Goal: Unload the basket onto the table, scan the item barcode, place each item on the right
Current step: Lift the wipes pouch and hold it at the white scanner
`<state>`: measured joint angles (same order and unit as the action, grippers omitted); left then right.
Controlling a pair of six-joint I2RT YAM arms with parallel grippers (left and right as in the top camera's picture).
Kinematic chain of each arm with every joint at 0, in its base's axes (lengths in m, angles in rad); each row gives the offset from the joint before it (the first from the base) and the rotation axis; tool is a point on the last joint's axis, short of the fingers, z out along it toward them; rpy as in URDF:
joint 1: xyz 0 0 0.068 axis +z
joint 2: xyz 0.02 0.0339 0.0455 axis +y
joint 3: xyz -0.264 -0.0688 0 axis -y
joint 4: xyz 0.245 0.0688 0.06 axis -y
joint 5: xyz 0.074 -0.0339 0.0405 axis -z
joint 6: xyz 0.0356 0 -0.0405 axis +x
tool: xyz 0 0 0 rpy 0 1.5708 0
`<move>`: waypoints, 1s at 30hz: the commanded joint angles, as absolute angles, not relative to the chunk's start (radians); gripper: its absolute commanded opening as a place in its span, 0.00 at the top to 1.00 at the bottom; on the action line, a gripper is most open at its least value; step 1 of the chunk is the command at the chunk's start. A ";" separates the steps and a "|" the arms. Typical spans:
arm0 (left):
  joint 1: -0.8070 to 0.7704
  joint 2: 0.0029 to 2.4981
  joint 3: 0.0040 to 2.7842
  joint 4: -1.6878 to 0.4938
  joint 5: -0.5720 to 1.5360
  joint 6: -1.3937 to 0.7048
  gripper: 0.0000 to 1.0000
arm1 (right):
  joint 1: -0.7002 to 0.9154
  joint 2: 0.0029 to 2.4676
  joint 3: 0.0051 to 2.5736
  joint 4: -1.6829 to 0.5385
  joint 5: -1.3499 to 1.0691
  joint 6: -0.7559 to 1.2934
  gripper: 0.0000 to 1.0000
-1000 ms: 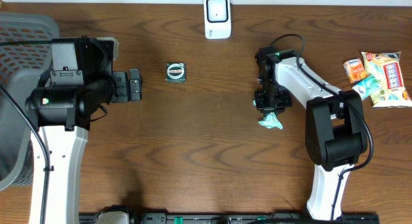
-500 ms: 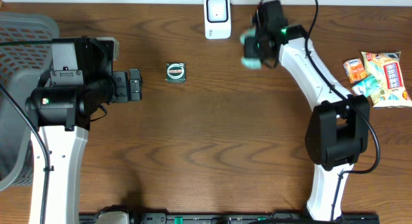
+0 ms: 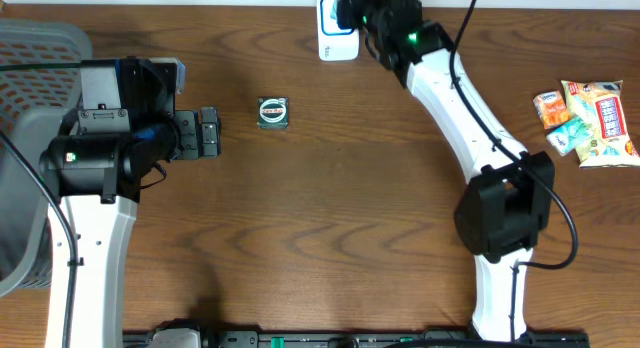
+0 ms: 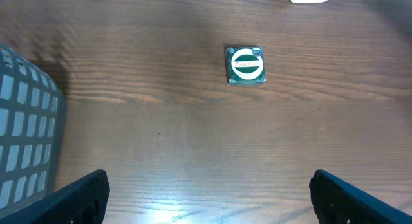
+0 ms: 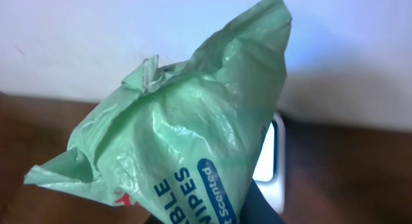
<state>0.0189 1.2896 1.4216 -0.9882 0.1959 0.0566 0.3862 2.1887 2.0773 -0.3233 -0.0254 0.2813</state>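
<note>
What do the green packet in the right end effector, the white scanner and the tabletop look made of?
Green packet: thin plastic film, slightly glossy; it crinkles and creases.
White scanner: probably hard moulded plastic, smooth, rounded edges.
Tabletop: wood or wood-look laminate, going by the dark grain; cannot tell which.

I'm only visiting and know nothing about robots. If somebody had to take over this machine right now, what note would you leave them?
Right pincer: shut on the green wipes packet, holding it up at the white scanner on the far edge of the table.
Left pincer: open and empty, near the grey basket.
Done: packet picked up and brought to the scanner.
Left: no barcode shows in these views, so I cannot tell whether it has scanned; check that first.
Also on the table, apart from both pincers: a small green-labelled item and snack packets.
</note>
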 commanded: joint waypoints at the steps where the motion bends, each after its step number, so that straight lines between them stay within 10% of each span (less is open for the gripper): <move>1: 0.024 1.293 1.429 -0.991 0.189 0.067 0.02 | 0.384 2.268 2.227 -0.356 0.026 0.271 0.95; 30: 0.024 1.293 1.429 -0.991 0.189 0.067 0.02 | 0.492 2.598 2.472 -0.457 0.403 -0.353 0.98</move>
